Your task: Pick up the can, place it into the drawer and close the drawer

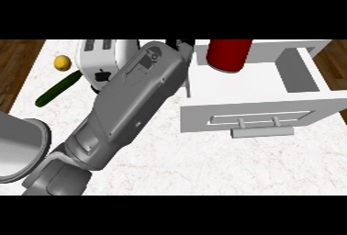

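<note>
The red can [229,55] is over the back left part of the open white drawer [257,112], with its top cut off by the view's upper edge. My left forearm [125,110] stretches from the lower left up across the counter. Only a black sliver of my left hand [180,44] shows at the top edge, just left of the drawer's left wall and the can. A strip of white wall shows between hand and can. The drawer is pulled out, with its handle [263,131] facing me. My right hand does not show.
A white toaster [102,57] stands at the back left, partly behind my forearm. A yellow lemon [62,62] and a green cucumber [58,90] lie to its left. A big grey rounded body part [20,147] fills the left edge. Wooden floor [17,59] borders the counter.
</note>
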Motion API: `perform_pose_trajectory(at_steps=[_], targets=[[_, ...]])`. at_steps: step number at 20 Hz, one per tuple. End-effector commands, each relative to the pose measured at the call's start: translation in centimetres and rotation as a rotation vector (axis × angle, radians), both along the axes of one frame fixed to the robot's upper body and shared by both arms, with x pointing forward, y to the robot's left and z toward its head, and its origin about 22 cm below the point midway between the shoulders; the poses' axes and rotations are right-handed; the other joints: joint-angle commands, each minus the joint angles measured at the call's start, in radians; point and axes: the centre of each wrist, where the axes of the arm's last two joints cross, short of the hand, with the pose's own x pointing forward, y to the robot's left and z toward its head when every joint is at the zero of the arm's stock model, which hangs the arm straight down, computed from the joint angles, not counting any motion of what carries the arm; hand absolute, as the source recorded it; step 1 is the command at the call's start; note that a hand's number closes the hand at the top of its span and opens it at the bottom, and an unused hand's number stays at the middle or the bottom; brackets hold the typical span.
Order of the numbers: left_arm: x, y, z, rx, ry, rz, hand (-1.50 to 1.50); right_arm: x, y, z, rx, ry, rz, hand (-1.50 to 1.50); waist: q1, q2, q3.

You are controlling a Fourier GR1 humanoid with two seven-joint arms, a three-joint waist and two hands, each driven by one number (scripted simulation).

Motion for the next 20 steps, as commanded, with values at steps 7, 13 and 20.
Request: perform_pose_trajectory(at_steps=[7,13,20], targets=[[0.5,-1.8,0.9,0.054,0.021,0.044,1.50,0.4,0.4,0.3,0.010,0.009,0.023,-1.50,-0.015,0.003,0.001],[0.1,-1.7,-2.1,0.079,0.057,0.046,1.50,0.9,0.9,0.3,0.001,-0.001,0.032,-1.50,-0.032,0.008,0.001],[0.2,-1.1,-4.7,0.138,0.072,0.112,-1.50,1.5,0.8,1.1,0.001,-0.025,0.040,-1.50,-0.037,0.009,0.001]])
